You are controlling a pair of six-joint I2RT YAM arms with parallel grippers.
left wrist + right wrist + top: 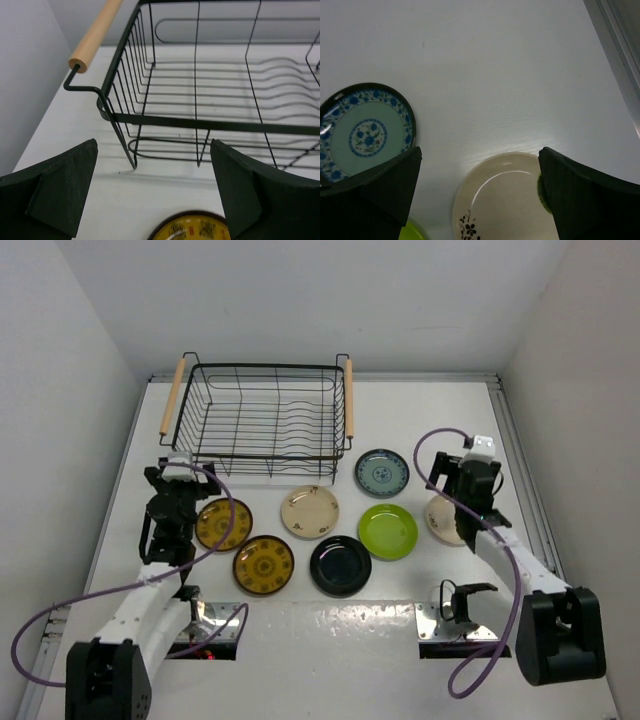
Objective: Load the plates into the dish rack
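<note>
While the dish rack beyond my left fingers sits empty, both pairs gape unladen, right fingers poised over a cream plate for grasping.

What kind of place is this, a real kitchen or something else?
Likely a robot test cell, not a kitchen: bare white walls enclose a white table, with robot arms bolted at its near edge.

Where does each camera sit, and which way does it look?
Top: above, behind the arms, looking down on table, dish rack, plates; both arms show.
Left wrist: on the left arm, facing the rack's corner; own fingers show.
Right wrist: on the right arm, facing down at a cream plate; own fingers show.
Shared: top and left wrist both see the rack.
</note>
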